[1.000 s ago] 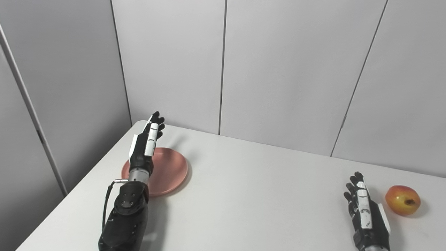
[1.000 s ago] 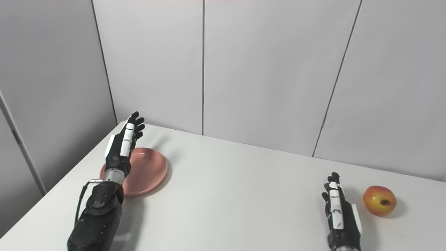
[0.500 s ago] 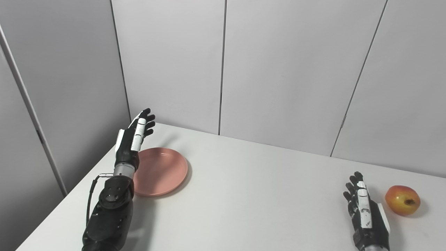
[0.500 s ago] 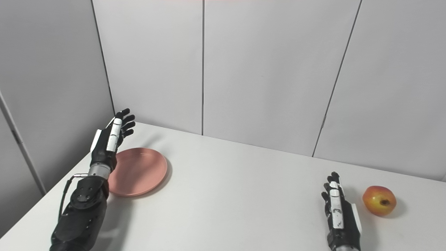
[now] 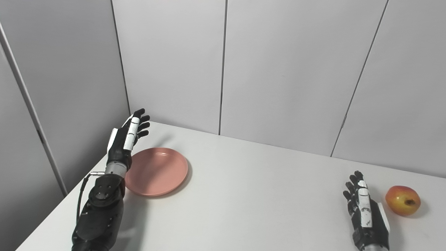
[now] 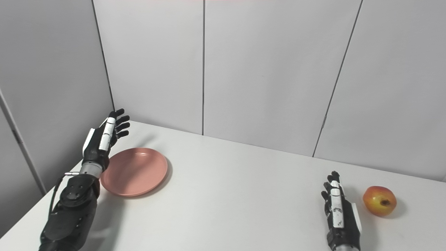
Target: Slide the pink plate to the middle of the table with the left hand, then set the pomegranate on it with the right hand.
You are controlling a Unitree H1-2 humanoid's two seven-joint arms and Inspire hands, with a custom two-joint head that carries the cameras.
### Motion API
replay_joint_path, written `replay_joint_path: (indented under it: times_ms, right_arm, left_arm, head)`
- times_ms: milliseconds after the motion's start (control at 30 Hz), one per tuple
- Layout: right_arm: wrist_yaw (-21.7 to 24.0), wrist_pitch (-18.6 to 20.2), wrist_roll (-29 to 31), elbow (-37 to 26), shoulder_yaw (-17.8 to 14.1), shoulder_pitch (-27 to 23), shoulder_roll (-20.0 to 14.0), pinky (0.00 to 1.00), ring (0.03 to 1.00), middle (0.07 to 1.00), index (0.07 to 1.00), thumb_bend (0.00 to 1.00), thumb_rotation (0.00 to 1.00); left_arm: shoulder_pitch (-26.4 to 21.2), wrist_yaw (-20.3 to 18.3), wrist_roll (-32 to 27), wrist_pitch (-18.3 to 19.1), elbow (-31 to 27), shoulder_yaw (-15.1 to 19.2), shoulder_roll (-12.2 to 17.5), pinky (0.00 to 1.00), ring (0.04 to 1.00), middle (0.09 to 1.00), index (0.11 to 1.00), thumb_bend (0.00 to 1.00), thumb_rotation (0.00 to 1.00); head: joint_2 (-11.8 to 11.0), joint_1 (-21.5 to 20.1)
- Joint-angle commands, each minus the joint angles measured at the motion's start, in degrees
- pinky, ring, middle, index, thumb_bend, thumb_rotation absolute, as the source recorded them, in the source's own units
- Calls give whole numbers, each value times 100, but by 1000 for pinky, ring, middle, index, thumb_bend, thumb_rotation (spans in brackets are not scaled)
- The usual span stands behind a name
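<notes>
The pink plate lies flat near the table's far left corner. My left hand hangs open in the air just left of the plate's far rim, fingers spread and pointing away, not touching it. The pomegranate, red and yellow, rests on the table at the far right. My right hand lies open and low over the table a short way left of the fruit, holding nothing.
The white table runs from the left edge to the right of the picture. Grey wall panels stand close behind it and along its left side.
My left hand and arm have swung left, from above the plate to beside its left rim. The plate, the pomegranate and the right hand have stayed put.
</notes>
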Motion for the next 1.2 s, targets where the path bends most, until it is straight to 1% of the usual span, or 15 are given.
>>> replay_joint_path:
  times_ms: [0,100,200,333,500,667,833,1000,1100,1167]
  right_arm:
    - [51,-321,42,91,-13,-7,22,1000,1000,1000,1000,398,967]
    - [50,-295,34,57,-4,1,12,1000,1000,1000,1000,399,976]
    - [43,-274,33,63,-4,-13,3,1000,1000,1000,1000,391,978]
    - [16,-273,-32,80,13,-38,-31,1000,1000,1000,1000,423,980]
    - [9,-314,-28,167,-8,-88,-67,1000,1000,1000,1000,400,998]
    - [111,-325,106,197,-46,-96,-91,1000,1000,1000,1000,396,982]
    - [104,-319,61,224,-16,-111,-130,1000,1000,1000,1000,413,986]
    - [92,-266,94,165,-28,-101,-111,1000,1000,1000,1000,422,974]
    - [61,-289,85,198,-38,-117,-102,1000,999,1000,1000,426,960]
    - [63,-290,93,202,-43,-123,-104,1000,1000,1000,1000,429,958]
  left_arm:
    - [-145,-58,-30,-197,-97,28,164,810,845,856,855,614,1000]
    - [-113,-37,11,-198,-57,7,151,821,845,853,847,629,1000]
    - [-94,-33,-31,-292,53,34,119,832,850,855,847,635,1000]
    - [-10,-59,-98,-349,102,81,115,847,864,866,858,654,1000]
    - [109,-96,-160,-404,162,124,141,854,868,868,862,684,1000]
    - [204,-63,-165,-413,87,174,120,840,863,867,858,697,1000]
    - [201,-7,-228,-420,136,271,122,824,854,857,848,715,1000]
    - [227,49,-272,-367,53,373,130,812,847,849,839,704,1000]
    - [228,49,-285,-446,133,437,182,804,840,841,831,694,1000]
    - [234,45,-283,-507,146,477,208,807,841,840,832,705,1000]
  head:
    - [23,0]
    - [49,39]
    - [71,122]
    - [58,171]
    - [71,229]
    - [60,309]
    - [78,371]
    - [70,385]
    - [69,377]
    - [69,385]
